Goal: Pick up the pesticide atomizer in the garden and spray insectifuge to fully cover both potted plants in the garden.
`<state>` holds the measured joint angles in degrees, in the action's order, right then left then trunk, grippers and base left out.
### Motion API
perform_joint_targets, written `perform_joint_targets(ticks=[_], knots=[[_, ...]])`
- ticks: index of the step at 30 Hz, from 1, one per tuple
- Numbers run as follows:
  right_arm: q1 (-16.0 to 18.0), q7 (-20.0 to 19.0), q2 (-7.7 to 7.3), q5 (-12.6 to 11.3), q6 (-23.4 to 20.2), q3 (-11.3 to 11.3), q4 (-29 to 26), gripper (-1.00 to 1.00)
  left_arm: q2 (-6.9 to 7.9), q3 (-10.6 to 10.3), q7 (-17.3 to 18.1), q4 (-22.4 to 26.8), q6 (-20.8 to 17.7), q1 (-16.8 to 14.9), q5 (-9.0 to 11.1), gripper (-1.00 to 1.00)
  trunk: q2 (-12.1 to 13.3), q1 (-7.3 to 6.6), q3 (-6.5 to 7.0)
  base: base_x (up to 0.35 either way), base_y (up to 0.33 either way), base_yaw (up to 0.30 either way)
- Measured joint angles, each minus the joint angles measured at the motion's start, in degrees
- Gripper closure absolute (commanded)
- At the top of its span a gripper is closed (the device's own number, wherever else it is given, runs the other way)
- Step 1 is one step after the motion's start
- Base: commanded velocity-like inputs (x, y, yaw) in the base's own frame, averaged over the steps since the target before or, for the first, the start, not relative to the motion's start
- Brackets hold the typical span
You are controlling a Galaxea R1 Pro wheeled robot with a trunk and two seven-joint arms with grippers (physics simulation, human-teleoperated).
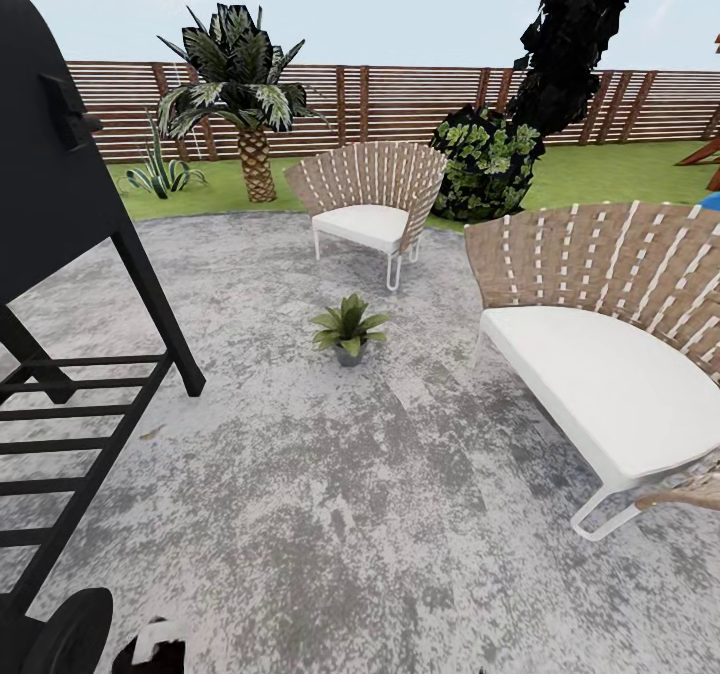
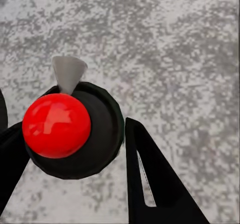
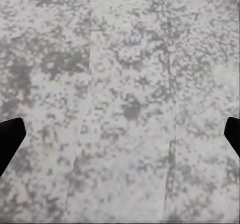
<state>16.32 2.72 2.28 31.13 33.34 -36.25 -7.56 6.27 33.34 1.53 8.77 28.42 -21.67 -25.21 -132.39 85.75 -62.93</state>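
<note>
In the left wrist view my left gripper (image 2: pixel 75 131) is shut on the pesticide atomizer (image 2: pixel 75 134), seen from above. Its red round cap sits on a dark bottle body, with a white cone nozzle (image 2: pixel 67 72), and black fingers (image 2: pixel 150 184) press on both sides. One potted plant (image 1: pixel 348 327), a rosette of broad green leaves in a tiny grey pot, stands on the grey speckled patio (image 1: pixel 330 494), mid-view ahead of me. The other potted plant is out of view. My right gripper (image 3: pixel 120 134) hangs open over bare patio, its black fingertips (image 3: pixel 9 136) far apart.
A black grill on legs (image 1: pixel 60 254) stands close at the left. One woven chair with a white cushion (image 1: pixel 370 209) sits behind the plant, and a larger one (image 1: pixel 610 354) is at the right. Palm (image 1: pixel 240 94), spiky striped plant (image 1: pixel 160 169), dark bush (image 1: pixel 490 159), lawn and brown slatted fence (image 1: pixel 400 99) lie beyond.
</note>
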Motion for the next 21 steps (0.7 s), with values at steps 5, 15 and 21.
perform_joint_targets(ticks=[5, 15, 21], knots=[[-0.07, 0.06, -0.23, -0.02, 0.04, -0.01, 6.04, -1.0, -0.14, 0.0, 0.13, 7.58, -0.01, -3.54, -0.02, 1.0, 0.0, 0.0, 0.0, 0.0, 0.0, 0.0], [-0.08, 0.06, -0.23, -0.01, 0.04, 0.01, 6.06, -1.0, 0.18, -6.82, 0.1, 7.74, -0.07, -3.48, -3.24, 1.0, 0.0, 0.0, 0.0, 0.0, 0.0, 0.0], [-0.08, 0.06, -0.21, -0.01, 0.04, 0.02, 6.06, -1.0, 1.37, -31.25, -0.31, 9.79, -5.22, -3.82, 3.26, 1.0, 0.0, 0.0, 0.0, 0.0, 0.0, 0.0]])
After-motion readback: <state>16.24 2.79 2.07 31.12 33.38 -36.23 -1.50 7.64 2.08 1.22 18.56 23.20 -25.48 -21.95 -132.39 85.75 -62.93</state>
